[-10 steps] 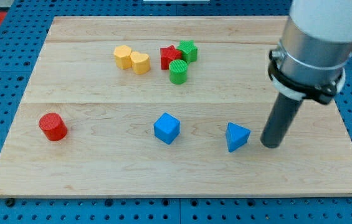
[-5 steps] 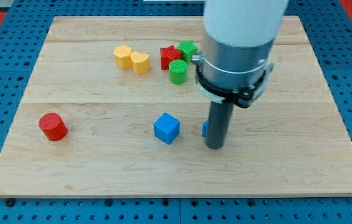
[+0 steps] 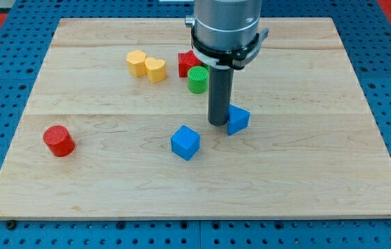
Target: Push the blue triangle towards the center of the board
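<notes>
The blue triangle lies near the middle of the wooden board, a little right of centre. My tip rests on the board right against the triangle's left side. The rod rises from there toward the view's top and hides part of the block cluster behind it. A blue cube sits just below-left of my tip, apart from it.
A green cylinder and a red star sit above my tip, partly hidden by the arm. A yellow hexagon and a yellow heart touch at upper left. A red cylinder stands at the left.
My tip swept from the triangle's right side to the left and up. The blue triangle moved left and up toward the centre. The other blocks stayed put.
</notes>
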Controlling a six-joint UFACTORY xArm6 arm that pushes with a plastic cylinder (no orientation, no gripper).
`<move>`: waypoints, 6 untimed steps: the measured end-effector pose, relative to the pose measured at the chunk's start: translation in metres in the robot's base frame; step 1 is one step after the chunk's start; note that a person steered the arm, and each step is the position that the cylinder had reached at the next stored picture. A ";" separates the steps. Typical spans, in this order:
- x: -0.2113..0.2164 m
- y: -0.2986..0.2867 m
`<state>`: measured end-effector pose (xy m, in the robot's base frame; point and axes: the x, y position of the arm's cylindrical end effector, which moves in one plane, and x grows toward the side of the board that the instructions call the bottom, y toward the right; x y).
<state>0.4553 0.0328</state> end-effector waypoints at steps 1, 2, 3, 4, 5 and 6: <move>0.016 -0.003; 0.045 0.009; 0.051 0.035; 0.044 0.044; 0.027 0.044; 0.008 0.044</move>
<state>0.4628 0.0770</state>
